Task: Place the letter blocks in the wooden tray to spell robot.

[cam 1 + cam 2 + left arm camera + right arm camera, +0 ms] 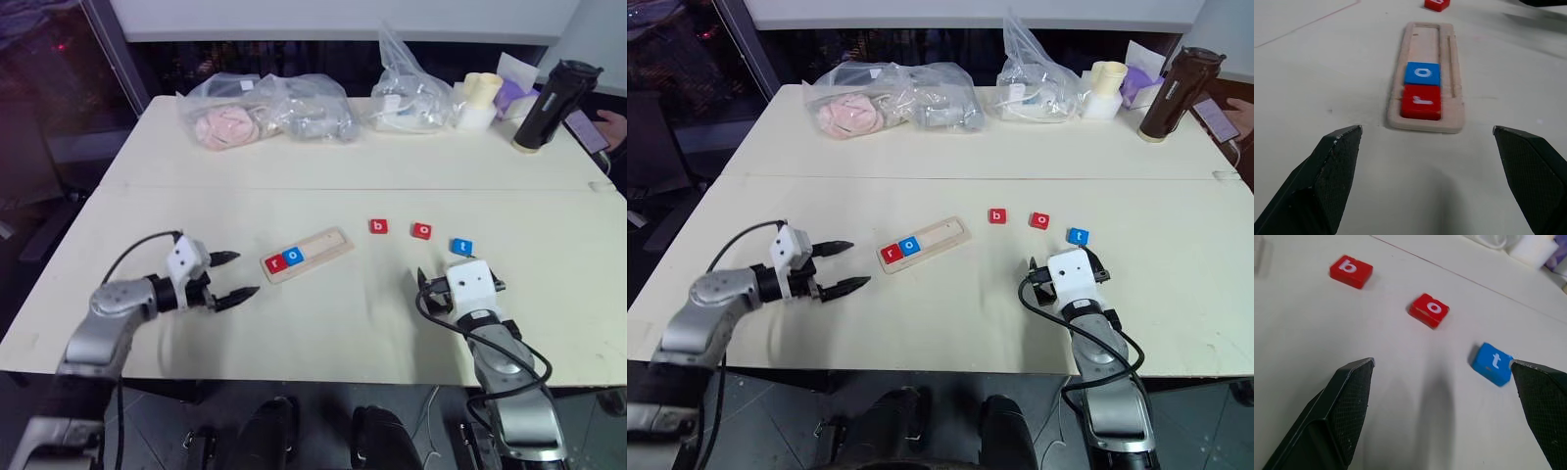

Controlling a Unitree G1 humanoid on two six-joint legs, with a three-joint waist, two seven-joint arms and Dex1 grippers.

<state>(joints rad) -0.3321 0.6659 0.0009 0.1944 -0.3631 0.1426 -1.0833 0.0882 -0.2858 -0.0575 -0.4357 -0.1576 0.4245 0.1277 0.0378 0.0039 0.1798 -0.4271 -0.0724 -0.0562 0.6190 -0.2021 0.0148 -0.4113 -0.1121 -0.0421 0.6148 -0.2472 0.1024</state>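
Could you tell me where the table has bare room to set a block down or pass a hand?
Free: the wide strip between the wooden tray and the bags, and the near edge between the left end effector and right end effector. Crowded: the back edge, and around the loose b, o, t.

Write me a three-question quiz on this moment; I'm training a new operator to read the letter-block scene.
1. Which two letter blocks sit in the wooden tray?
2. True or false: the blue t block lies on the table, outside the tray.
3. Which is open: A) left gripper alone, B) right gripper alone, C) both?

Key:
1. The red r block and the blue o block, at the tray's end nearest the left gripper.
2. True; so do the red b block and the red o block.
3. C.
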